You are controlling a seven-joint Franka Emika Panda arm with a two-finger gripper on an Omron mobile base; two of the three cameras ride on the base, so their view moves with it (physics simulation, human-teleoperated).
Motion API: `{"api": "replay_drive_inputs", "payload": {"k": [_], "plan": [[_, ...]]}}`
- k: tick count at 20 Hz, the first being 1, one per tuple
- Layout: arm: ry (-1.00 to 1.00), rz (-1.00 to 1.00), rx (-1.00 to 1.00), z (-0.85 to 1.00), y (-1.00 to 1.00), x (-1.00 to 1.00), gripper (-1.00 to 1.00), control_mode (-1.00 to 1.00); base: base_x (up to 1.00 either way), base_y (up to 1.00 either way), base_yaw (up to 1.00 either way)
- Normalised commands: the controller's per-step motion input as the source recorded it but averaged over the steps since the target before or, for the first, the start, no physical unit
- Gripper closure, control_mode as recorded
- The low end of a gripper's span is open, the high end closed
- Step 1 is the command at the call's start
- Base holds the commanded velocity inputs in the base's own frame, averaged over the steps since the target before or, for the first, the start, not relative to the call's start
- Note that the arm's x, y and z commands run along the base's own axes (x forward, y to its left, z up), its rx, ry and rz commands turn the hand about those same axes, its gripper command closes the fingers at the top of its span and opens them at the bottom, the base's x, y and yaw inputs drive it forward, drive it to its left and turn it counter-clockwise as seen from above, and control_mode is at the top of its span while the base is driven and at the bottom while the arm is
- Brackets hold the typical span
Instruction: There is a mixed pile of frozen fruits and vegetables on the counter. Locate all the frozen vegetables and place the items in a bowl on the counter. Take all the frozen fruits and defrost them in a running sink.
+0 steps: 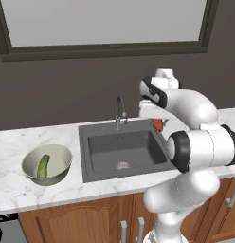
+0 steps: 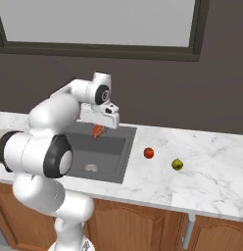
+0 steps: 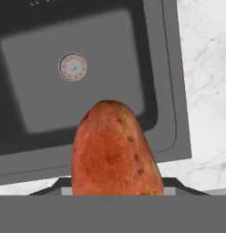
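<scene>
Cucumber (image 1: 43, 166) is already in the bowl (image 1: 61, 168), off to the gripper's (image 2: 99, 130) left. The gripper's clamped on the orange-red veggie (image 3: 114, 152) above the sink (image 1: 98, 163), so that one's next for the bowl. Tomato (image 2: 149, 153) and pear (image 2: 177, 164) wait on the tabletop (image 2: 202, 171) to its right, not yet in the sink.

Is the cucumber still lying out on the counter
No, the cucumber lies inside the bowl left of the sink.

Window (image 1: 105, 23) above dark wall (image 1: 58, 95); wooden cabinets (image 1: 91, 220) below
</scene>
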Motion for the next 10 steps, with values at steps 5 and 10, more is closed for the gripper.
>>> {"api": "replay_drive_inputs", "payload": {"k": [5,10], "plan": [[-0.15,0.13,0.00,0.02,0.79,-0.58,1.00,-1.00,0.00,0.00,0.00],[-0.10,0.15,0.00,0.14,0.88,-0.35,1.00,-1.00,0.00,0.00,0.00]]}}
